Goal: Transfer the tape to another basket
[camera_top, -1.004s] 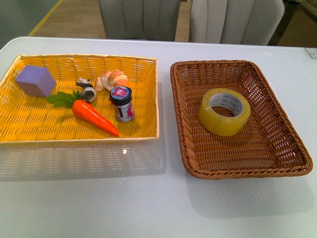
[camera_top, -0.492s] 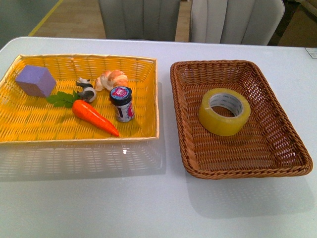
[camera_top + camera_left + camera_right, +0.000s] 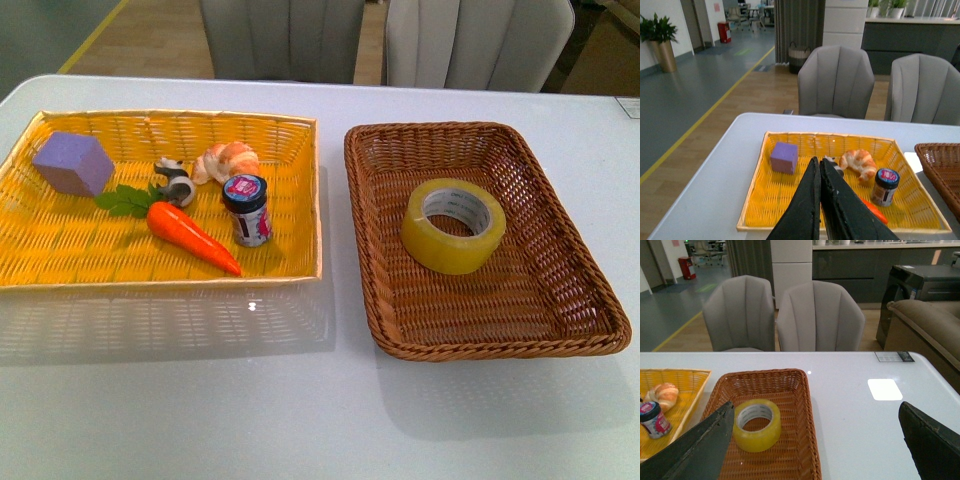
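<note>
Tape (image 3: 453,225) lying flat, hole up, inside the brown basket (image 3: 585,300), a little toward its far half, nothing else in there with it and nothing over it

Same roll seen from the right wrist (image 3: 757,424), sitting in the brown basket (image 3: 805,440) with its white core showing

Right hand (image 3: 815,450) spread wide, one dark finger (image 3: 700,450) low over the near rim on the yellow-tray side, the other finger (image 3: 932,440) far off over bare bench; nothing between them, roll not touched

Left hand (image 3: 821,200) pressed closed, fingers tip to tip with only a thin slit, gripping nothing, held above the near side of the yellow basket (image 3: 760,210)

Yellow basket (image 3: 40,270) just beside the brown one on the white bench (image 3: 300,410), a narrow strip of bench between their rims

In the yellow one: purple block (image 3: 73,163) in the far left corner, orange toy carrot (image 3: 190,236) with green leaves (image 3: 125,200), small black-and-white ring toy (image 3: 176,185) touching the leaves, croissant (image 3: 228,160) behind, little dark jar (image 3: 246,209) with a printed lid upright just beside the carrot

Two grey chairs (image 3: 380,40) tucked in beyond the far edge of the bench; neither arm visible from the front
</note>
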